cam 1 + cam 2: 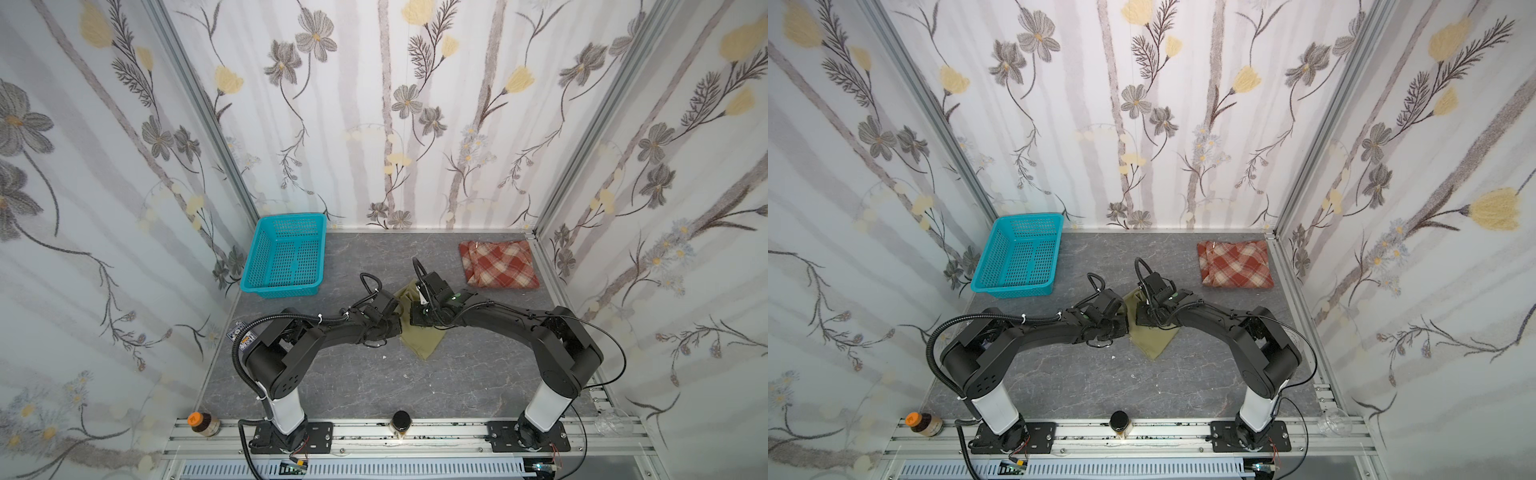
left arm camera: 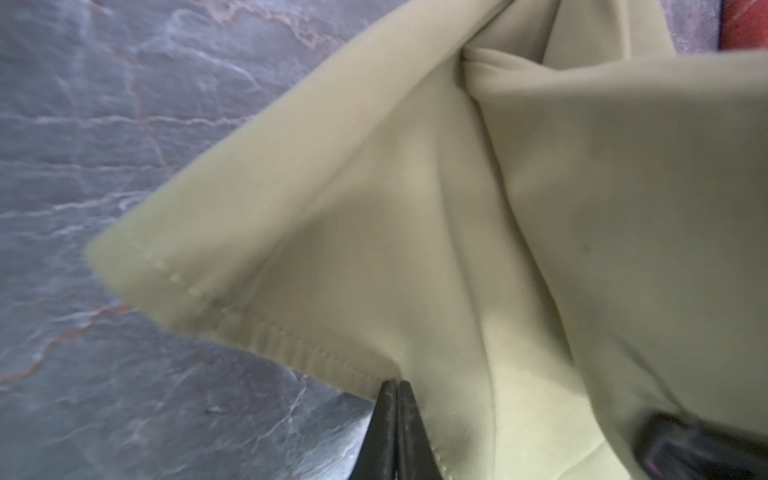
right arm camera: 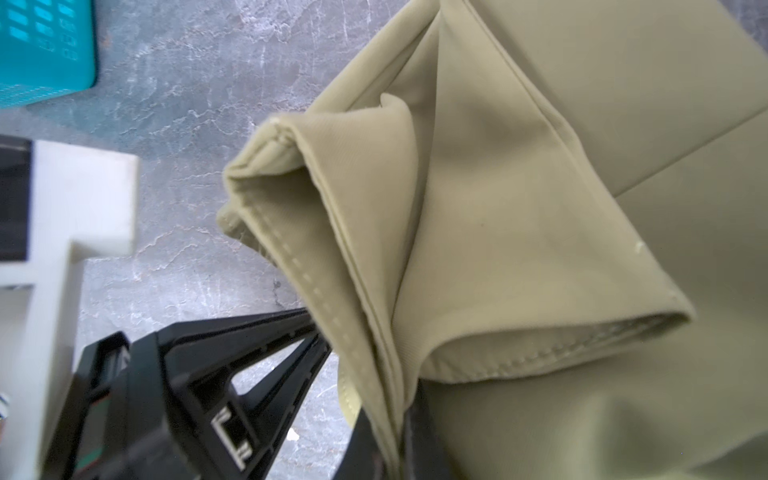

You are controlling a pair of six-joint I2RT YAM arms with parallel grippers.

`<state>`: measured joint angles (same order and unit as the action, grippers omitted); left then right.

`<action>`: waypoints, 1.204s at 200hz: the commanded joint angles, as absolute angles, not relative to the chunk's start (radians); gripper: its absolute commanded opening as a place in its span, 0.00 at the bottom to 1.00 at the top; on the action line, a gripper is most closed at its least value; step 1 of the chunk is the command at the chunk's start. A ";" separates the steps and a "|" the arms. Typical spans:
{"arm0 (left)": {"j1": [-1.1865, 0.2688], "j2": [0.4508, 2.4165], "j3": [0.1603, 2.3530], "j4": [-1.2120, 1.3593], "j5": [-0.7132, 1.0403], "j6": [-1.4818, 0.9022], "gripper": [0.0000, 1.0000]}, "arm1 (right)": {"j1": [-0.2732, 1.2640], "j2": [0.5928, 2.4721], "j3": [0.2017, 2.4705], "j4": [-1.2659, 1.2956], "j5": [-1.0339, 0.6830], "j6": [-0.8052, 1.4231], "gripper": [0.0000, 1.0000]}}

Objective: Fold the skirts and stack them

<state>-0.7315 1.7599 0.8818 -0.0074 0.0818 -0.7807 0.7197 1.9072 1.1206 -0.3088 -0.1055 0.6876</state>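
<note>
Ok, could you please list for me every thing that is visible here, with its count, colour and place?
plain olive-green cloth skirt: 1, olive, table middle, between both arms
plaid cloth skirt: 1, rust-red and cream, folded, far right corner
plastic mesh basket: 1, turquoise, far left corner
small orange-capped bottle: 1, brown, front rail, left
black-lidded jar: 1, amber, front rail, middle
clear cup: 1, transparent, front rail, right
marbled table: 1, grey
left gripper: 1, black, shut on olive hem
right gripper: 1, black, shut on olive edge
</note>
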 commanded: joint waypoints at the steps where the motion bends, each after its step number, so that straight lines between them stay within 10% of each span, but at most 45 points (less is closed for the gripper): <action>1: -0.733 1.760 0.868 -0.057 0.074 -0.795 0.06 | 0.722 1.924 1.132 -0.283 -0.093 0.688 0.00; 131: -0.708 1.635 0.815 -0.060 0.081 -0.808 0.11 | 0.753 1.935 1.129 -0.243 -0.149 0.716 0.41; 241: -0.696 1.523 0.850 -0.067 0.078 -0.792 0.17 | 0.698 1.741 1.075 -0.215 -0.227 0.705 0.52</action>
